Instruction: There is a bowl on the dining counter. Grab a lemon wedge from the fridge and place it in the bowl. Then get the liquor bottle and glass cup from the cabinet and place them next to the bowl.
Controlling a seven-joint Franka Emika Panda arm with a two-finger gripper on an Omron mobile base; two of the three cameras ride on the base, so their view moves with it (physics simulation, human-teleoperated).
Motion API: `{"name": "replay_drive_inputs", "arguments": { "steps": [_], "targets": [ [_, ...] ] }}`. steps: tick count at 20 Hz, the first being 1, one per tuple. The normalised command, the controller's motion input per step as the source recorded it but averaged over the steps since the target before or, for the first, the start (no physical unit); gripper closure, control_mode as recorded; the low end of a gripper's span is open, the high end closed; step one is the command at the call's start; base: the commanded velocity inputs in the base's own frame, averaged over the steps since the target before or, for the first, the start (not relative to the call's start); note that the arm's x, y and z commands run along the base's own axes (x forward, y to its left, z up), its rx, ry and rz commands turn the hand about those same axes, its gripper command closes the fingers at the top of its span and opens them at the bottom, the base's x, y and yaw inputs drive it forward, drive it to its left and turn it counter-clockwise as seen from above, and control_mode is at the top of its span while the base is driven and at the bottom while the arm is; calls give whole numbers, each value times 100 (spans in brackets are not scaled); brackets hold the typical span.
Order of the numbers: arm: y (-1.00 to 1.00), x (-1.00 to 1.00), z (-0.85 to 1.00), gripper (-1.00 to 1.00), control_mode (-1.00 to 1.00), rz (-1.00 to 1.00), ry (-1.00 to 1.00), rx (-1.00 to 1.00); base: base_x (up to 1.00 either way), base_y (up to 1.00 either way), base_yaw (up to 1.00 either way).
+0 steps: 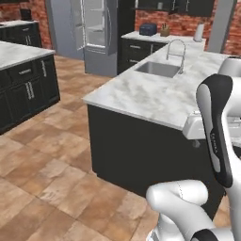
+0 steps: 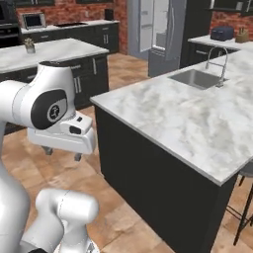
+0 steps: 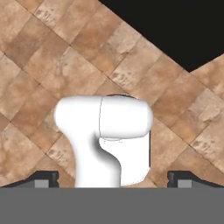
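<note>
My gripper (image 2: 63,154) hangs open beside the island, fingers pointing down at the tile floor, with nothing between them. In the hand view the gripper (image 3: 112,178) has its two dark fingertips (image 3: 43,177) spread wide over the floor. From the left base view the gripper (image 1: 196,141) sits at the near edge of the marble counter (image 1: 155,96). The steel fridge (image 1: 96,28) (image 2: 158,27) stands at the back of the room with a door swung open. Dark upper cabinets (image 2: 232,5) hang to its right. The bowl, lemon wedge, liquor bottle and glass cup are out of view.
The marble island (image 2: 188,123) holds a sink (image 2: 197,78) and faucet (image 2: 217,57). A stool (image 2: 244,197) stands at its right side. A second island (image 1: 19,52) lies to the left. Open tile floor (image 1: 47,155) runs between them toward the fridge.
</note>
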Motion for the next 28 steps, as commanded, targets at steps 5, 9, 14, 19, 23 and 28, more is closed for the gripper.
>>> {"name": "replay_drive_inputs", "arguments": {
  "steps": [5,9,14,19,23,28],
  "targets": [
    [0,0,0,-100,100,0,0,0,18,100,-31],
    [0,0,0,-100,100,0,0,0,20,100,-32],
    [0,0,0,-100,100,0,0,0,25,100,-33],
    [0,0,0,-100,100,0,0,0,26,100,-32],
    [0,0,0,-100,100,0,0,0,34,100,-32],
    [0,0,0,-100,100,0,0,0,34,100,-30]
  ]
}}
